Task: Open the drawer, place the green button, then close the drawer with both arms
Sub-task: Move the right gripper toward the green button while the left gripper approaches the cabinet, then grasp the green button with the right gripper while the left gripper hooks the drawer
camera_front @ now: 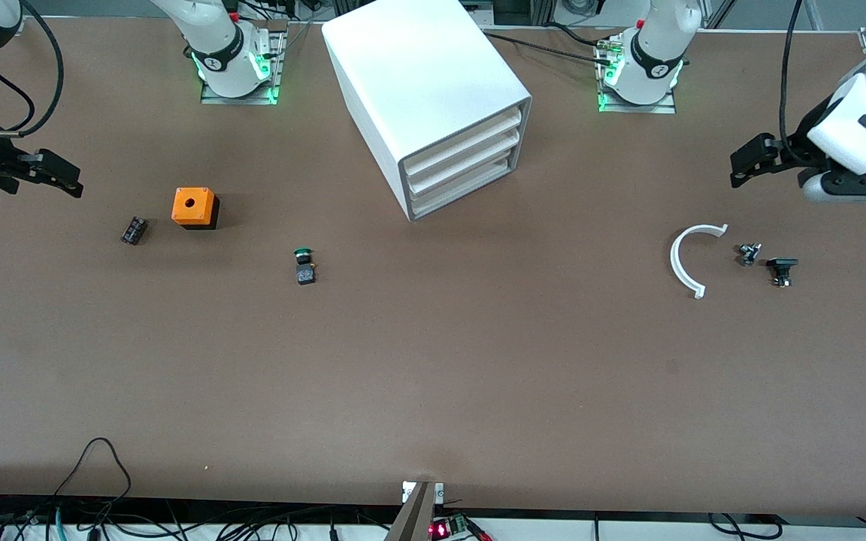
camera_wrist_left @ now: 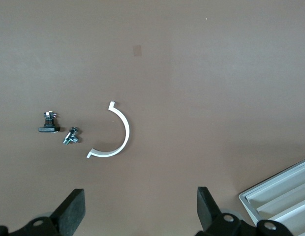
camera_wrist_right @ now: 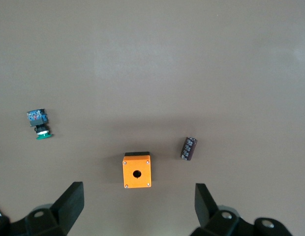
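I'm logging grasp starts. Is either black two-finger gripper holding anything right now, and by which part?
Nothing is held. The left gripper and right gripper both hang open and empty above the brown table; the green-capped push-button lies untouched on it.

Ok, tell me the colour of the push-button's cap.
Green, on a black body; the push-button shows it best in the right wrist view.

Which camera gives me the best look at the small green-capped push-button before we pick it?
The right wrist view: the small push-button with the round green cap and black blocky body lies on bare table, cap and body both clear. The front view shows it smaller, nearer the camera than the white cabinet. The left wrist view misses it.
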You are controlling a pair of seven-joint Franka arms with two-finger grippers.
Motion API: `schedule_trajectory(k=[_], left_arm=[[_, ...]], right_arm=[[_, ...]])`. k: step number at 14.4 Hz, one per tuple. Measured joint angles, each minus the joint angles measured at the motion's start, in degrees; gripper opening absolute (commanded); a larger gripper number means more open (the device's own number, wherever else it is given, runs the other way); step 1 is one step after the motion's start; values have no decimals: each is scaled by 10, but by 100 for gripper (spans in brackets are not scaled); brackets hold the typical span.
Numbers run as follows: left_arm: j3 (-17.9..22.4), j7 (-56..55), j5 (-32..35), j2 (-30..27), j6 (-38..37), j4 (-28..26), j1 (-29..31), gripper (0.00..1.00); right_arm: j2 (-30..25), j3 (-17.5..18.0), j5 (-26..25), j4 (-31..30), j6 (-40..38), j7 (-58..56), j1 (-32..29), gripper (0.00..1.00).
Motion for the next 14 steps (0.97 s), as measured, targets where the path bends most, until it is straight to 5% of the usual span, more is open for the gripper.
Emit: schedule_trajectory(k=[8, 14], left_arm=[[-31, 1, -9, 108, 2, -6, -4, 100], [-36, 27, -111, 187, 25, -32, -5, 100]], right_arm=[[32, 1, 1, 0, -2, -23, 1, 100], [115, 6, 3, 3, 71, -24, 41, 100]])
